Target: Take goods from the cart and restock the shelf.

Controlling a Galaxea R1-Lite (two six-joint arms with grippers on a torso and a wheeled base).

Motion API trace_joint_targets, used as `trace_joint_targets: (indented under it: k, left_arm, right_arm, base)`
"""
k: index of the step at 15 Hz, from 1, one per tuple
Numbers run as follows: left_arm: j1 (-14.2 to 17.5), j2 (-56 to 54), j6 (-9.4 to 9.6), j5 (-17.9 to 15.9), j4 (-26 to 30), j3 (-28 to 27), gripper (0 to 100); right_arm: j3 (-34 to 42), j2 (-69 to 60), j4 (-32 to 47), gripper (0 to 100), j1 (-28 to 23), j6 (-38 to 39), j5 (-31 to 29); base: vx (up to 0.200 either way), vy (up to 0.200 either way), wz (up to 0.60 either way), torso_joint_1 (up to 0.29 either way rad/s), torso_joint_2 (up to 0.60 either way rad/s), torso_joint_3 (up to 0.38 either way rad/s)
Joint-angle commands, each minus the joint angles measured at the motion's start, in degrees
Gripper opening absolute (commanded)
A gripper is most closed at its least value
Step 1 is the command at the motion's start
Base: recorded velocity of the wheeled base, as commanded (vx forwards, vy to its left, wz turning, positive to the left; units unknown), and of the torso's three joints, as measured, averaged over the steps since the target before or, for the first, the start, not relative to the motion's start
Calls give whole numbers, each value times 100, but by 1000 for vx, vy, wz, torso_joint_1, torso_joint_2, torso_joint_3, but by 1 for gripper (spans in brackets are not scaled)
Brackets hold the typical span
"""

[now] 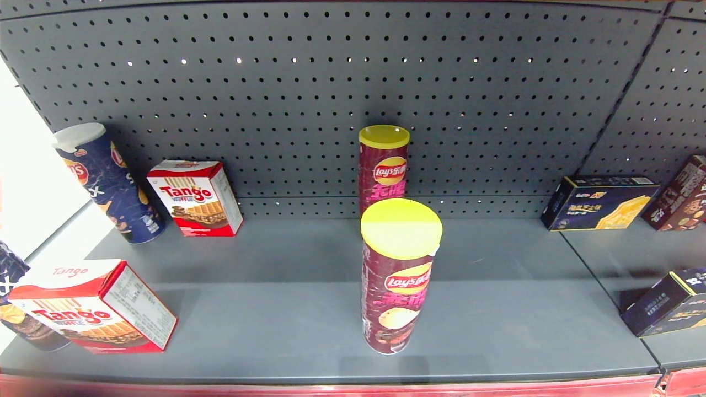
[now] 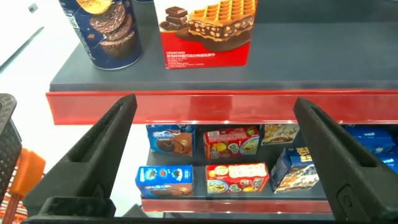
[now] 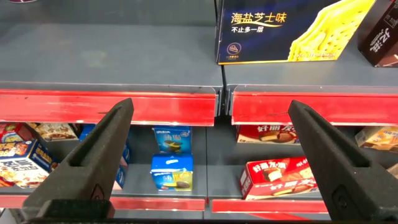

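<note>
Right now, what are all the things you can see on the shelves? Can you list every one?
crisp tubes: two, maroon with yellow lids, middle of the top shelf, one behind the other
blue tubes: two, dark blue, left side, one at the back, one cut off by the picture's edge at the front
wafer boxes: two, red and white, left side, one at the back, one at the front
dark boxes: two, navy with yellow, right side, one at the back, one at the front
brown box: one, dark red-brown, far right at the back
shelf: one, grey with a red front edge
small boxes: several, blue and red, lower shelves
left gripper: one, black, open, in front of the shelf edge
right gripper: one, black, open, in front of the shelf edge
</note>
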Motion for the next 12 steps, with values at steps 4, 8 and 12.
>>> trace_joint_targets:
  k: [4,8,12]
  left_arm:
    - [4,7,-2,4,-1,0,100]
    - [4,7,-2,4,-1,0,100]
    - [-5,7,7,4,-1,0,100]
  right_arm:
    - [0,9,-2,100,1,5,-1]
    - [0,9,-2,100,1,5,-1]
    - [0,17,-2,100,1,-4,-1]
  base:
    - [0,0,0,0,0,0]
    - [0,0,0,0,0,0]
    - [0,0,0,0,0,0]
